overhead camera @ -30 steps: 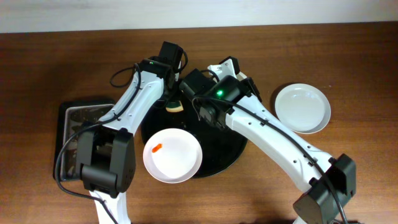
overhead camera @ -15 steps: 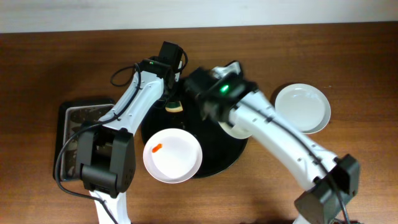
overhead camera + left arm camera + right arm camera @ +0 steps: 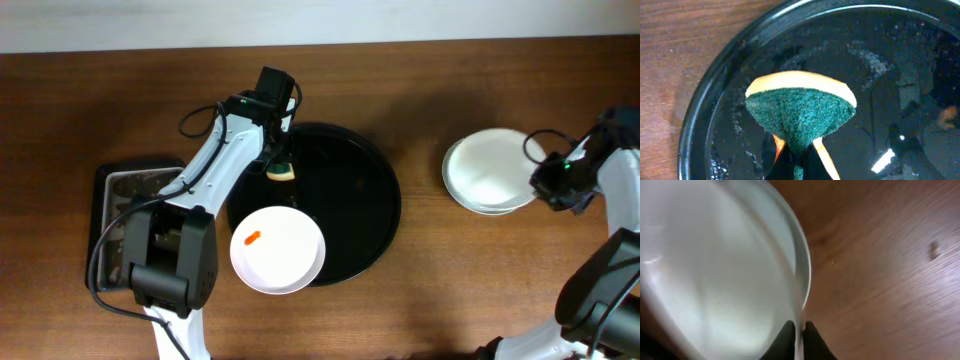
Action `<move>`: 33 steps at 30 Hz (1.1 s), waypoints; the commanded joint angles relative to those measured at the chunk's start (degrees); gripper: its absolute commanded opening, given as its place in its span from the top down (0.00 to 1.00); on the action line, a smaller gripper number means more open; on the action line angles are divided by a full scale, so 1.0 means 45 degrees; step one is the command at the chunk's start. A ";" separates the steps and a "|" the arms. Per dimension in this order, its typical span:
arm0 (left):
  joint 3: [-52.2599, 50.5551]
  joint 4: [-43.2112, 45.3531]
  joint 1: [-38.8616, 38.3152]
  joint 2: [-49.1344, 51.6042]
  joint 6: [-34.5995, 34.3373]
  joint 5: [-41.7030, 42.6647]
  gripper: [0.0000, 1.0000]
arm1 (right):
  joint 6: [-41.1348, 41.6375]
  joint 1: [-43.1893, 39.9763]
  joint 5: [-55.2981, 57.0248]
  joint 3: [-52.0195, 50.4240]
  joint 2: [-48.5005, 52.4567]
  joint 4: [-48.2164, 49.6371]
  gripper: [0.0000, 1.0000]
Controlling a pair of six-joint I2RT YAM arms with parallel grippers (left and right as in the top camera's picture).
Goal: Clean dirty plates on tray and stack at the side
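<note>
The left end effector (image 3: 797, 161) is clamped on a green-faced sponge (image 3: 801, 112) over the upper-left part of the black tray (image 3: 365, 205). A dirty plate (image 3: 278, 250) with an orange smear (image 3: 251, 238) lies at the tray's lower left, overhanging its rim. At the right of the overhead frame, the right end effector (image 3: 799, 336) pinches the rim of a white plate (image 3: 485, 170) in the air above another plate, well apart from the tray.

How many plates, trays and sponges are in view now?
Plates: 3 - smeared plate, two white plates
Trays: 2 - round tray, rectangular tray
Sponges: 1 - sponge
Total: 6
</note>
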 commanded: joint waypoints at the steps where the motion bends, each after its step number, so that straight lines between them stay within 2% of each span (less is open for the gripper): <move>1: 0.0204 -0.0029 0.0015 0.0068 0.0219 0.0413 1.00 | 0.0175 0.0078 -0.0452 -0.0131 -0.0165 0.0223 0.59; 2: 0.0204 -0.0131 0.0015 -0.0029 0.0209 0.0408 1.00 | 0.0175 0.0083 -0.0554 -0.0112 -0.0214 0.0180 0.55; 4: 0.0204 -0.0447 0.0029 -0.0884 0.0209 0.0403 1.00 | -0.0194 0.0253 -0.1778 -0.0092 -0.1015 0.0155 0.55; 7: 0.0199 -0.1375 0.0233 -0.3104 0.0053 0.0369 1.00 | -0.1166 0.2142 -0.3240 -0.0092 -0.3789 -0.0117 0.51; 8: 0.0199 -0.2103 0.0699 -0.3963 -0.0593 -0.0160 1.00 | -0.1161 0.3614 -0.3240 -0.0092 -0.4809 -0.0359 0.49; 10: 0.0199 -0.3308 0.1909 -0.4789 -0.0903 -0.1234 1.00 | -0.1156 0.5877 -0.3201 -0.0092 -0.5387 -0.0612 0.49; 11: 0.0185 -0.4371 0.3419 -0.4891 -0.0903 -0.1851 1.00 | -0.1103 0.7864 -0.3181 -0.0097 -0.5178 -0.0695 0.48; 13: -0.0651 -0.4639 0.5367 -0.4877 -0.0899 -0.1957 1.00 | -0.0277 1.0176 -0.3104 -0.0097 -0.4235 -0.0787 0.50; 15: -0.2822 -0.3599 0.6703 -0.4877 -0.0889 -0.1972 1.00 | 0.1627 1.2026 -0.3109 -0.0097 -0.2769 -0.0986 0.51; 17: -0.4517 -0.2171 0.7140 -0.4877 -0.0889 -0.2438 1.00 | 0.2560 1.3061 -0.3104 -0.0102 -0.1622 -0.1069 0.54; 20: -0.8218 0.2181 0.7422 -0.4877 -0.0884 -0.2822 1.00 | 0.3157 1.4217 -0.3143 -0.0097 0.0029 -0.0976 0.57; 21: -0.8689 0.2822 0.7422 -0.4877 -0.0743 -0.2827 1.00 | 0.3240 1.4367 -0.3128 -0.0097 0.0029 -0.0962 0.57; 23: -1.0210 0.5081 0.7422 -0.4877 -0.0413 -0.3041 1.00 | 0.3240 1.4902 -0.3201 -0.0107 0.0029 -0.1035 0.54; 24: -1.0588 0.5571 0.7422 -0.4872 -0.0413 -0.3157 1.00 | 0.3551 1.5208 -0.3191 -0.0107 0.0029 -0.1020 0.53; 26: -1.0987 0.6033 0.7422 -0.4867 -0.0413 -0.3143 1.00 | 0.4575 1.5824 -0.3109 -0.0160 0.0029 -0.1015 0.44; 27: -1.0982 0.6028 0.7422 -0.4862 -0.0418 -0.3079 0.97 | 0.5085 1.6116 -0.3104 -0.0335 0.0029 -0.0865 0.39; 29: -1.0982 0.6028 0.7417 -0.4867 -0.0418 -0.3007 0.77 | 0.6256 1.6534 -0.3109 -0.1127 0.0039 0.0476 0.37; 30: -1.0982 0.6033 0.7417 -0.4867 -0.0423 -0.2992 0.63 | 0.6912 1.6572 -0.3099 -0.1617 0.0053 0.1234 0.39; 31: -1.0982 0.6033 0.7417 -0.4867 -0.0418 -0.2890 0.56 | 0.7291 1.6568 -0.3094 -0.1889 0.0063 0.1632 0.39; 33: -1.0982 0.6033 0.7422 -0.4867 -0.0423 -0.2662 0.50 | 0.8340 1.6568 -0.3031 -0.2652 0.0078 0.2900 0.56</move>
